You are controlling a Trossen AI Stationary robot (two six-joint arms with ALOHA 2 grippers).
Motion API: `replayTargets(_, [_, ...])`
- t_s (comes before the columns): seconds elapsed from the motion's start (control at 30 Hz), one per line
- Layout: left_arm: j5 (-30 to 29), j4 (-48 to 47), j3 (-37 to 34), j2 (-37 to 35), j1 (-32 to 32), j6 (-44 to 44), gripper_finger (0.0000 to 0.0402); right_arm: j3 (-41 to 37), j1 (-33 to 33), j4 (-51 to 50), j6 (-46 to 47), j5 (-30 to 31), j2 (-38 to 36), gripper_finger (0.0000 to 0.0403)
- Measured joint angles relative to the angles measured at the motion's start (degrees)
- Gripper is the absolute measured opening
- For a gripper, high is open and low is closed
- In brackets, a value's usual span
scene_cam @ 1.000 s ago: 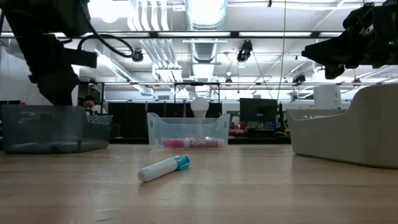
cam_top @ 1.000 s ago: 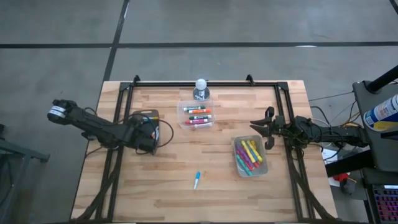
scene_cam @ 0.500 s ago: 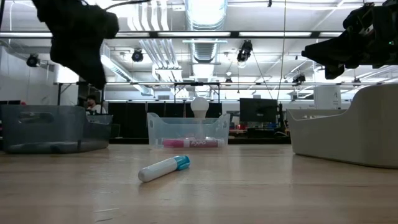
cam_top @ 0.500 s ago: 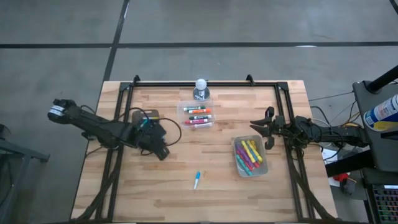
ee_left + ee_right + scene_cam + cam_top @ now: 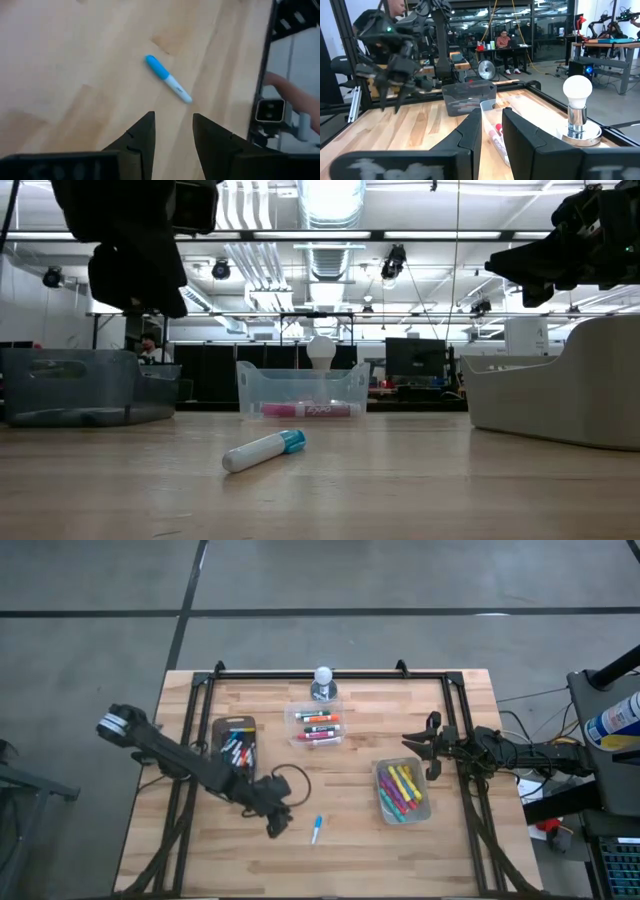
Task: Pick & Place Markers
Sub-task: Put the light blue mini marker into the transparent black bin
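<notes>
The table [image 5: 340,840] carries three bins: a dark tray [image 5: 232,743] at the left with mixed markers, a clear tub [image 5: 316,724] toward the far edge holding orange, red and pink ones, and a second tub [image 5: 403,791] at the right packed with yellow, pink and green; a bulb [image 5: 323,680] on a round base stands just behind the middle tub; the left arm [image 5: 190,762] reaches diagonally over the boards, and the left gripper [image 5: 277,823] hangs above bare wood just beside the one loose marker [image 5: 316,829], blue-capped and white-bodied, which lies flat between the left tray and the right tub, near the front; the wrist view shows the fingers [image 5: 141,137] parted by a modest gap with nothing between them and the marker ahead, lying slantwise to that gap; the right gripper [image 5: 428,759] waits at the right edge near the tub, raised, its jaws a narrow slot and empty. As I judge it, the risk lies in the descent; jaws set this narrow and askew could land a tip on the round barrel and roll it away, or pinch only the cap; coming down too hard would drive the tips into the wood.
</notes>
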Motion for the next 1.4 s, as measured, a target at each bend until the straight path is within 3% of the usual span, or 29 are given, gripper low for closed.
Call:
replayTargets(0.27, [0.6, 2.4, 5.5, 10.9, -0.8, 1.1, 0.0124, 0.0, 0.0, 0.0, 0.0, 0.0, 0.0, 0.0068])
replayTargets(0.63, [5.8, 2.2, 15.9, 22.1, -0.9, 2.8, 0.0124, 0.0, 0.0, 0.0, 0.0, 0.0, 0.0, 0.0068])
replayTargets(1.1, [5.1, 0.7, 19.8, 27.5, 0.6, 3.8, 0.0124, 0.0, 0.0, 0.0, 0.0, 0.0, 0.0, 0.0068])
replayTargets(1.4, [-0.9, -1.8, 19.4, 27.5, 0.7, 3.9, 0.0124, 0.0, 0.0, 0.0, 0.0, 0.0, 0.0, 0.0068])
